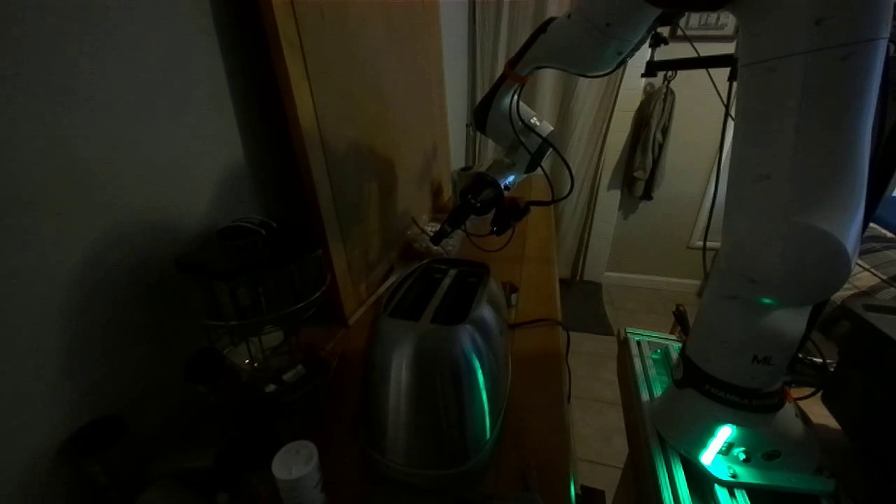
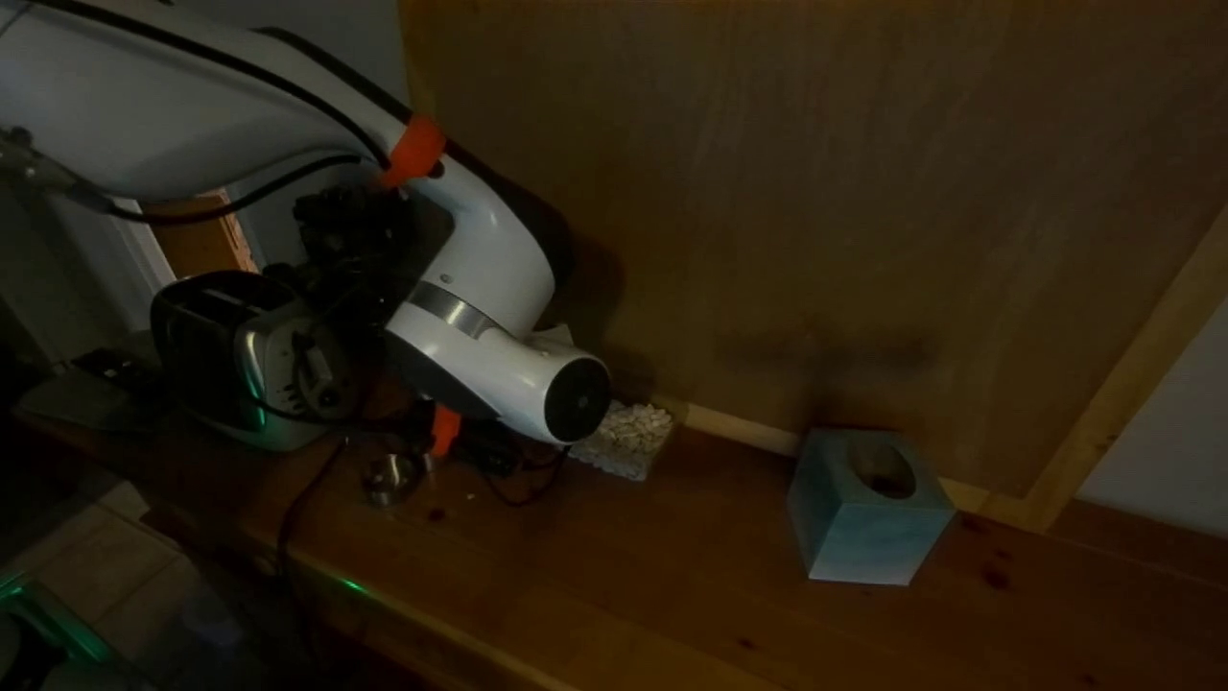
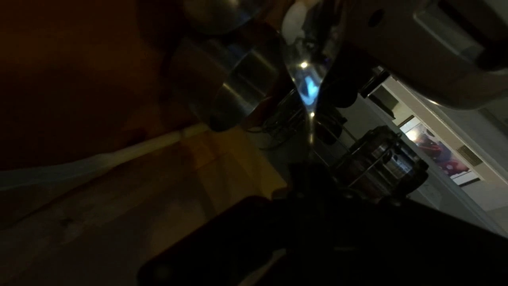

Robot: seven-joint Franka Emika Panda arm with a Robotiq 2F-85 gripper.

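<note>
My gripper (image 3: 309, 174) is shut on the handle of a shiny metal spoon (image 3: 311, 47) in the wrist view. The spoon's bowl points away from the fingers. Beyond it lie a metal cup (image 3: 242, 87) and another rounded metal piece (image 3: 222, 14), apart from the fingers. In an exterior view the gripper (image 1: 439, 234) points down toward the counter, behind a silver toaster (image 1: 441, 392); the spoon is too dark to make out there. In an exterior view the arm hides the gripper, and the metal cup (image 2: 389, 478) stands beside the toaster (image 2: 288, 369).
A clear container of white pebbles (image 2: 628, 437) stands against a large wooden board (image 2: 815, 192). A blue tissue box (image 2: 873, 518) is farther along the wooden counter (image 2: 672, 576). A dark wire rack (image 1: 266, 280) and a white cylinder (image 1: 297, 469) are near the toaster. A black cord hangs over the counter edge.
</note>
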